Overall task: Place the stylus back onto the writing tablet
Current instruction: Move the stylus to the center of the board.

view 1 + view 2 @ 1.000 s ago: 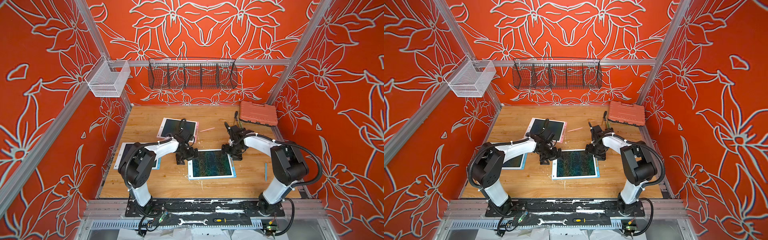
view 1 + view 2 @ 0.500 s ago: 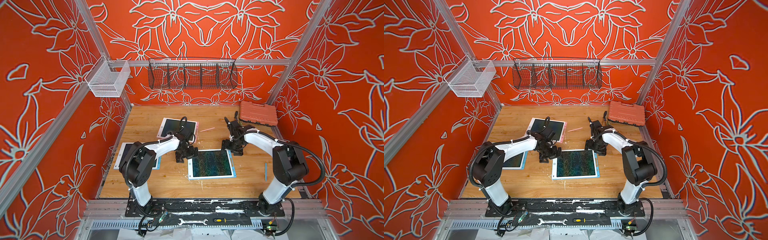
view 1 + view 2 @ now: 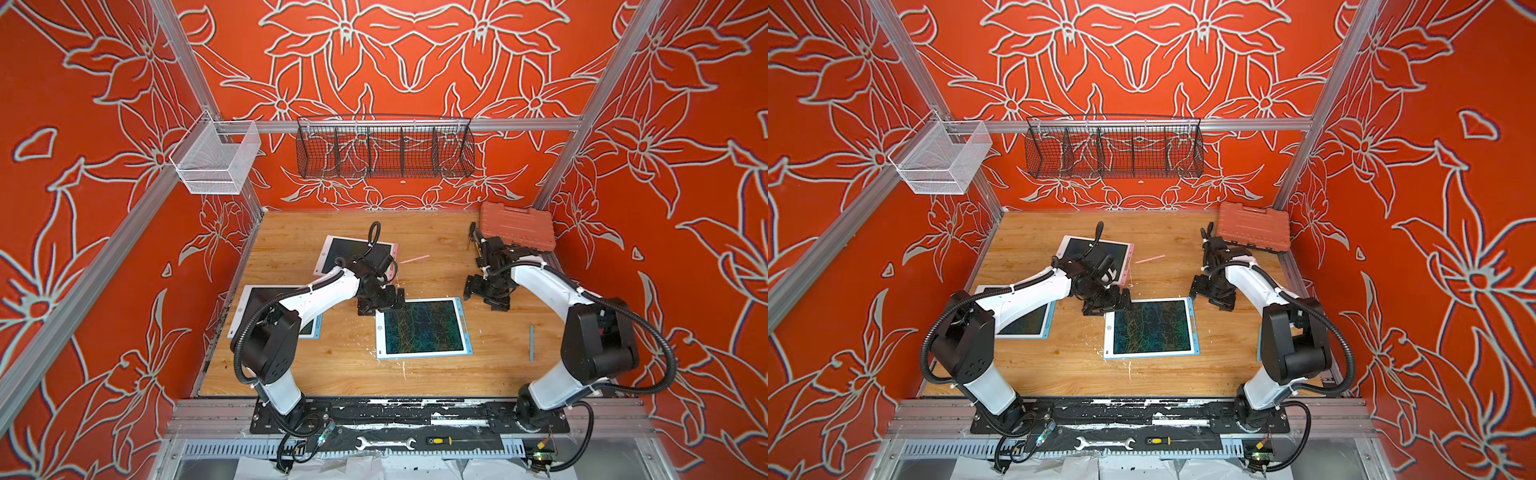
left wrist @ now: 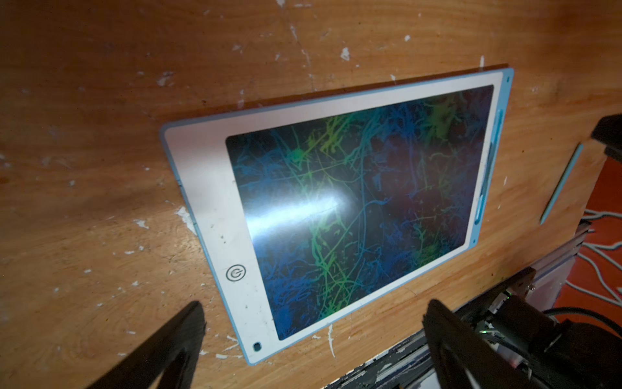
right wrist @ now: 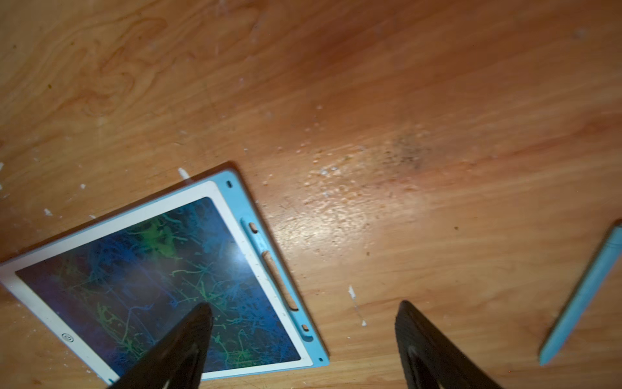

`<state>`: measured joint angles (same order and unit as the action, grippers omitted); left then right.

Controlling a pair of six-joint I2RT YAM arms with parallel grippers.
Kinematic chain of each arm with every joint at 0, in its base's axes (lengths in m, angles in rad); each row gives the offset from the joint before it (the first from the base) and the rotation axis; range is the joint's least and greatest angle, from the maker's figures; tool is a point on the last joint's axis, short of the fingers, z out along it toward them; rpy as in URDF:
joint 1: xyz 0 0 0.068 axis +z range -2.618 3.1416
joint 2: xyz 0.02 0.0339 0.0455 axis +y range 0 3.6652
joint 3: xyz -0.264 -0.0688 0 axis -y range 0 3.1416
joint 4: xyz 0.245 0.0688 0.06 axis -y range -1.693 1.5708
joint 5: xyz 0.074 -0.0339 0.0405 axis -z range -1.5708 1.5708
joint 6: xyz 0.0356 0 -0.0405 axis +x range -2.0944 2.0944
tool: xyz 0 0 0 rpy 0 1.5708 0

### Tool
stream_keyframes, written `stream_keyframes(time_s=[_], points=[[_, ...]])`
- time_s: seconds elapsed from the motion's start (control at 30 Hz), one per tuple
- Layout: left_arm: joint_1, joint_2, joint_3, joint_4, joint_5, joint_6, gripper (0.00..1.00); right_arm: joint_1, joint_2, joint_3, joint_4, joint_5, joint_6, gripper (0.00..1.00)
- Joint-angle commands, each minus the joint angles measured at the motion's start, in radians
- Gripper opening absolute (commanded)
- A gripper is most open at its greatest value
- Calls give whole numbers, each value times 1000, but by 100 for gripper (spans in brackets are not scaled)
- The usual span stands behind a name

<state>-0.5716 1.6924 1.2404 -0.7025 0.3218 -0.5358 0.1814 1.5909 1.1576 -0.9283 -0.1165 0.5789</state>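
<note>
At the bottom of both top views, a wrench (image 3: pixel 384 443) and a yellow-handled screwdriver (image 3: pixel 439 440) lie on the black base rail. Just above, on the wooden table (image 3: pixel 291 374), the blue stylus (image 3: pixel 531 343) lies flat on bare wood at centre right. It is apart from the blue-edged writing tablet (image 3: pixel 422 328), roughly parallel to its right edge, and nothing grips it. The writing tablet has not moved in the last second, and its screen is covered in green and blue scribbles. Its one legible mark is a round power-style symbol (image 4: pixel 236 272) on the white bezel. A third tablet (image 3: pixel 257 299) lies at the left, partly under the left arm.

The right gripper (image 3: pixel 484 296) has changed most. A second ago it hung over the writing tablet's upper right corner; now it sits further right, just beside that corner. Its fingers (image 5: pixel 414 333) are spread wide with nothing between them. The left gripper (image 3: pixel 380 301) stays at the writing tablet's upper left corner, its fingers (image 4: pixel 188 330) likewise spread and empty.

Farther up the table lie a pink-edged tablet (image 3: pixel 340 253), a pink stylus (image 3: pixel 413 259) just to its right, and an orange tool case (image 3: pixel 516 226) at upper right. On the back wall hang a black wire basket (image 3: pixel 384 149) and, to its left, a white mesh basket (image 3: pixel 216 160).
</note>
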Motion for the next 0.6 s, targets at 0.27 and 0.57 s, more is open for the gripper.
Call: stream_keyframes(time_s=[0.27,0.57], points=[[-42,-13,-5,43,35,114,100,-162,-103,-93,-100,86,-18,87],[-42,-15,-6,43,47,146,100,-325,-126,-169,-70,77,12,87]])
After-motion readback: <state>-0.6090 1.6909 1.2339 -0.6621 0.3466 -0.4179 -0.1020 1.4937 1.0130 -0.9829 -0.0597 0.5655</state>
